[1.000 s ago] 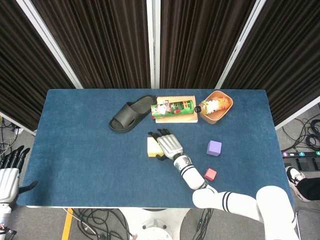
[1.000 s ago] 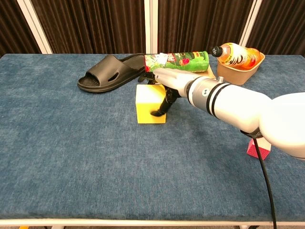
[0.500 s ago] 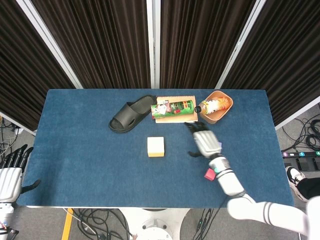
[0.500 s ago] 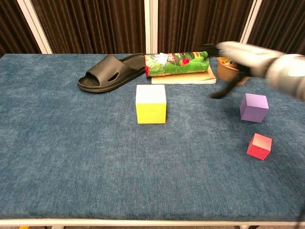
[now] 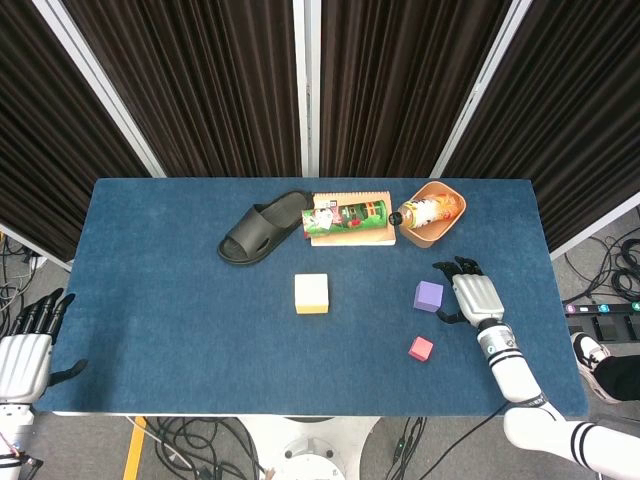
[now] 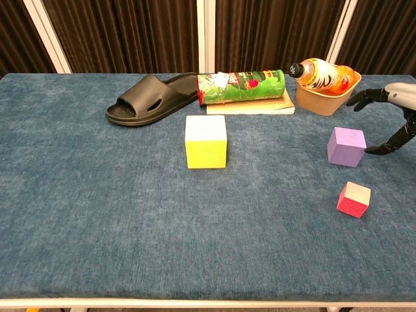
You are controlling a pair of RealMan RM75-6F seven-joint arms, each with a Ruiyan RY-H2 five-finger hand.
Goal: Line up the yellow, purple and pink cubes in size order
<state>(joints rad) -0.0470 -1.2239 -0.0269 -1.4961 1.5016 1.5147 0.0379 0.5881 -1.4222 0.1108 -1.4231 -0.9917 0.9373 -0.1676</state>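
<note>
Cubes lie apart on the bench (image 5: pixel 160 300), which is covered in short-pile blue carpet-like fabric. Right hand (image 5: pixel 474 296), white shell with dark fingers (image 5: pixel 447 268), hovers low with fingers spread and holding nothing. Purple cube (image 5: pixel 429 296) sits just beside the thumb side of those fingers, matte, sharp-edged; whether the thumb touches it, cannot tell. Pink cube (image 5: pixel 421 348), the smallest, lies near, on the wrist side. Yellow cube (image 5: pixel 312 294), the largest, with a pale top, stands well apart beyond the purple one. Past the fingertips: tan bowl (image 5: pixel 440 222) holding a tilted orange drink bottle (image 5: pixel 424 209); green snack can (image 5: pixel 347 216) lying on a flat pad; black rubber slipper (image 5: pixel 264 228). Left hand (image 5: pixel 28 345) hangs off the bench edge, fingers spread, holding nothing. Dark ribbed curtains (image 5: pixel 230 80) with white posts behind.
</note>
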